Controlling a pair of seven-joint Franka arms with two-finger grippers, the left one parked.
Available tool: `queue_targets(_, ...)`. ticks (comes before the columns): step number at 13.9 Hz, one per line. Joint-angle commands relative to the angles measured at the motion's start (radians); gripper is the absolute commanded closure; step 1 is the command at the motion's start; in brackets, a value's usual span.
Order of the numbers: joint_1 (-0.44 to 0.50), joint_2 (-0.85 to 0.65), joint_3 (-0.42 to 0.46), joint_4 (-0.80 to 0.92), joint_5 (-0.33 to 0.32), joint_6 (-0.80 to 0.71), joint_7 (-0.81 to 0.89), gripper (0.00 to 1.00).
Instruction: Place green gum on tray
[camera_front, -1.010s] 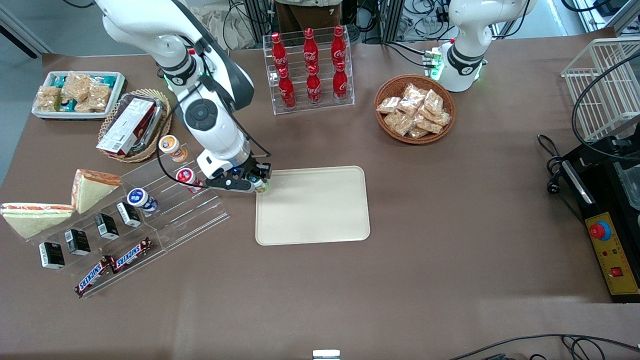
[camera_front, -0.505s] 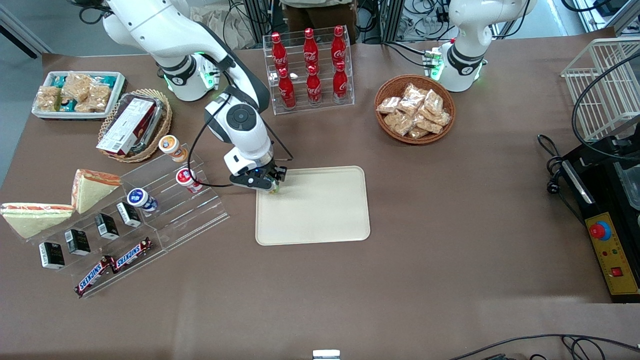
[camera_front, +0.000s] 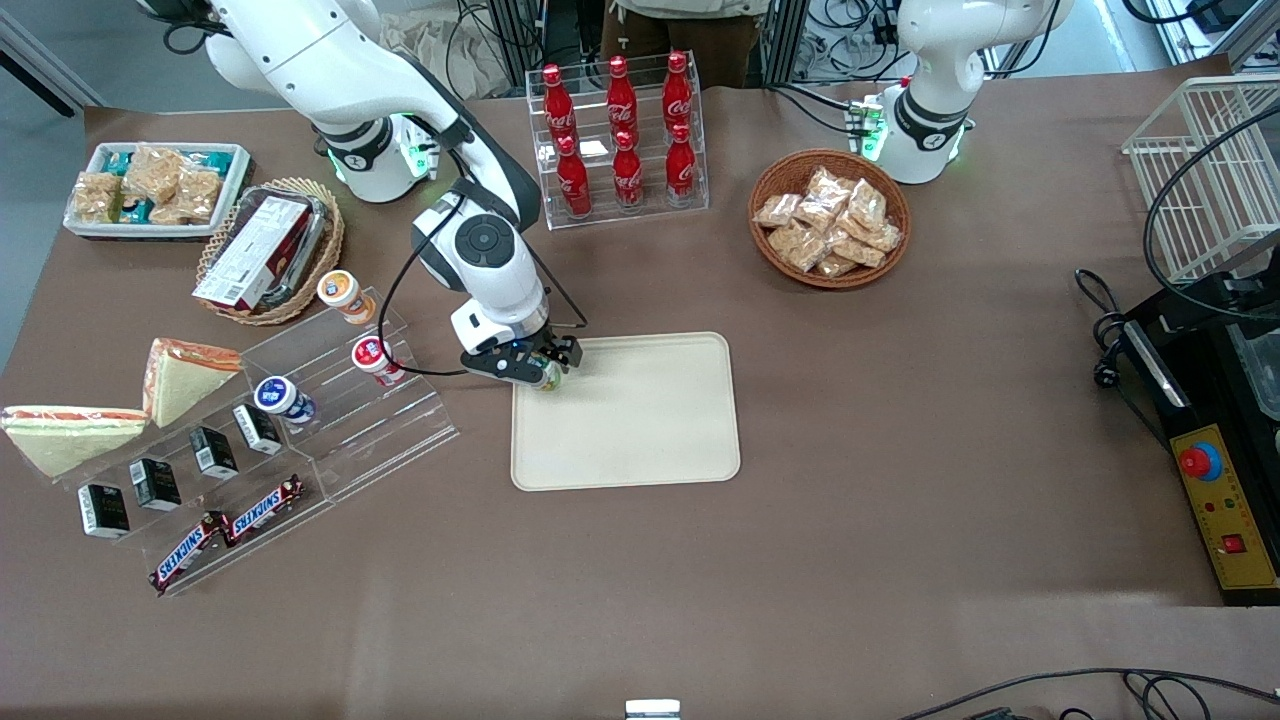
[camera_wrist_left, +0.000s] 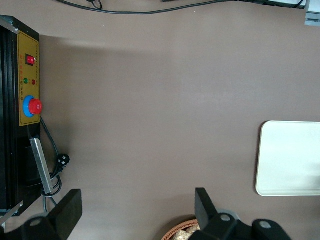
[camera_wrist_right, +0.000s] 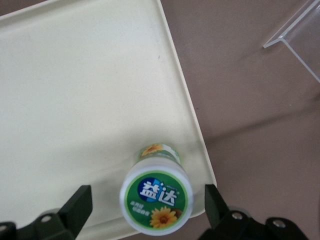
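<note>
Your snack dish sits at the working arm's end of the desk, packets piled in it. Next, a wicker basket holding a boxed item. Nearer the front camera: two sandwich wedges and a clear stepped acrylic rack. On the rack you have the orange-lidded bottle, red-lidded bottle and blue-lidded bottle, small dark cartons and two Snickers bars on the lowest step.

Your claw hangs over the tray at the corner closest to the rack. Claw is spread wide: in the right wrist view both fingers stand clear of the green gum, a gap on each side, not touching it. The green gum stands upright on the tray, just inside the rim at that corner, white lid with green sunflower label facing up. A bit of the acrylic rack shows beside the tray in that view.

Farther from the front camera than the tray: clear rack of six red Coca-Cola bottles. Then a round wicker bowl of snack packets. Toward the parked arm's end: white wire basket, black control box with a red button and cables. The left wrist view shows the same box and an edge of the tray.
</note>
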Motion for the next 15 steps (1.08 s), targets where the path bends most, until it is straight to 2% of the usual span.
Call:
queue_targets(1, -0.005, -0.005, 0.0, 0.006, -0.031, 0.011, 0.021, 0.0)
queue_targets(3, -0.009, -0.037, 0.0, 0.023, -0.033, -0.01, -0.001, 0.0)
queue_targets(4, -0.009, -0.071, 0.0, 0.038, -0.033, -0.067, -0.018, 0.0)
queue_targets(7, -0.012, -0.174, 0.003, 0.136, -0.019, -0.309, -0.159, 0.0)
queue_targets(10, -0.018, -0.28, -0.004, 0.31, -0.002, -0.644, -0.327, 0.0)
queue_targets(13, -0.125, -0.303, -0.005, 0.524, 0.087, -0.923, -0.581, 0.0)
queue_targets(15, -0.237, -0.364, -0.005, 0.527, 0.095, -0.928, -0.768, 0.0)
